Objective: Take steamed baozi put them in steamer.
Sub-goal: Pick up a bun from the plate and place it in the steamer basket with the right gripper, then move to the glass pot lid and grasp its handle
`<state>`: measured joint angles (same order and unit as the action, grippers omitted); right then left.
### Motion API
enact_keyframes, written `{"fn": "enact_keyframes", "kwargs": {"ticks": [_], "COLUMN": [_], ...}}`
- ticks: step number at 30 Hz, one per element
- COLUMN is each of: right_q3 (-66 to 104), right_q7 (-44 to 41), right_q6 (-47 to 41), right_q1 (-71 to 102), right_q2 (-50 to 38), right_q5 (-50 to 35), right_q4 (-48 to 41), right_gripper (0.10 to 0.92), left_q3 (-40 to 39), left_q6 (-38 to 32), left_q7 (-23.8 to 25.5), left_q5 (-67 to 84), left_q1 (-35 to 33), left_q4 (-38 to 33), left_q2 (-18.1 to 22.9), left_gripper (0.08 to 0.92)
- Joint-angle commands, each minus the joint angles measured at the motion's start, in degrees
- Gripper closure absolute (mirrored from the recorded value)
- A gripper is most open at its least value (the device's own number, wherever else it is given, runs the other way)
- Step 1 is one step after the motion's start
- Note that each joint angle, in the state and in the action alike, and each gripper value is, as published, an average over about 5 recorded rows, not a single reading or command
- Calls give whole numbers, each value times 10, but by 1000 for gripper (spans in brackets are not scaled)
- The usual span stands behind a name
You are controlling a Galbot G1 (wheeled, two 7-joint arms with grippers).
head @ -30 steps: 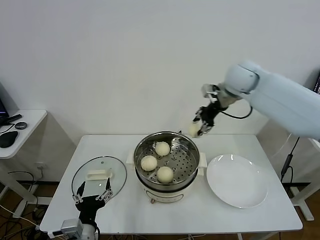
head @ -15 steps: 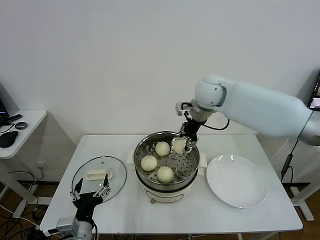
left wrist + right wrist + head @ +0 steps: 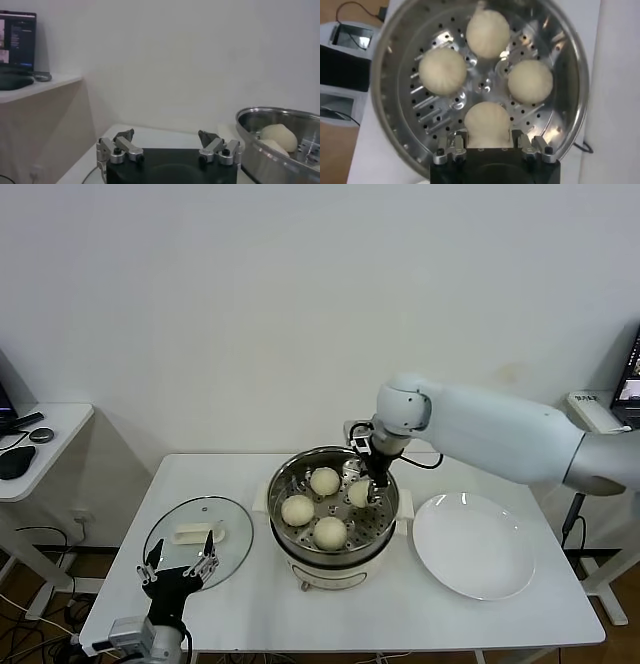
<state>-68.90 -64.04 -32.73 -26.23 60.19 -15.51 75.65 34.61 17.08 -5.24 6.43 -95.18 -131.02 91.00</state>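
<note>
Looking down from the head camera, I have the right end effector (image 3: 374,481) lowered inside the steamer (image 3: 290,534), at the far right part of the perforated tray. Its fingers (image 3: 451,148) are pinching a baozi (image 3: 360,492), one on each side; the right wrist view shows that baozi (image 3: 487,124) sitting low between them, at or just above the tray, though I cannot tell whether it is resting on the metal.

Three more baozi lie loose on the tray: one at the far side (image 3: 324,480), one on the left (image 3: 297,509) and one at the near side (image 3: 330,532). They sit near one another without touching. Together with the gripped one they form a rough ring around the tray's centre.

The steamer stands in the middle of the white surface (image 3: 250,604). To its right is a white plate (image 3: 475,546), just beside the steamer's base. To its left lies a glass lid (image 3: 190,529) with a white handle, flat on the surface.

My left end effector (image 3: 180,567) hangs low at the near left edge of the surface, in front of the lid, with its fingers (image 3: 123,136) spread wide and gripping nothing. From its wrist camera I see the steamer's steel rim (image 3: 260,150) off to one side, with two baozi visible inside.
</note>
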Motion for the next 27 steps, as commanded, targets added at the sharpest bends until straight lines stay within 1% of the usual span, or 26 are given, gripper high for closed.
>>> {"fn": "enact_keyframes", "kwargs": {"ticks": [1, 4, 13, 16, 19, 21, 23, 27], "right_q3": [15, 14, 21, 55, 134, 218, 308, 434], "right_q7": [21, 20, 7, 8, 23, 50, 103, 312], "right_q6": [-8, -7, -5, -2, 8, 14, 25, 95], "right_q1": [30, 27, 14, 11, 22, 46, 74, 146], "right_q2": [7, 5, -34, -55, -83, -102, -117, -149], "right_q5": [21, 21, 17, 13, -2, -31, -72, -174], "right_q4": [-8, -6, 21, 27, 28, 26, 25, 43], "right_gripper": [495, 458, 236, 208, 203, 203, 203, 203], "left_q3": [-1, -2, -3, -4, -6, -6, -6, -9], "left_q6": [0, 0, 0, -1, -6, -3, 5, 9], "left_q7": [0, -1, -1, 1, -2, -6, -10, -9], "left_q5": [0, -1, -2, -4, 9, 29, 47, 51], "left_q1": [0, -1, -5, -7, -8, -7, -5, -1], "left_q4": [0, 0, -1, -3, -6, -9, -14, -17], "left_q2": [2, 3, 4, 5, 6, 6, 5, 2], "left_gripper": [177, 177, 177, 177, 177, 177, 177, 177]}}
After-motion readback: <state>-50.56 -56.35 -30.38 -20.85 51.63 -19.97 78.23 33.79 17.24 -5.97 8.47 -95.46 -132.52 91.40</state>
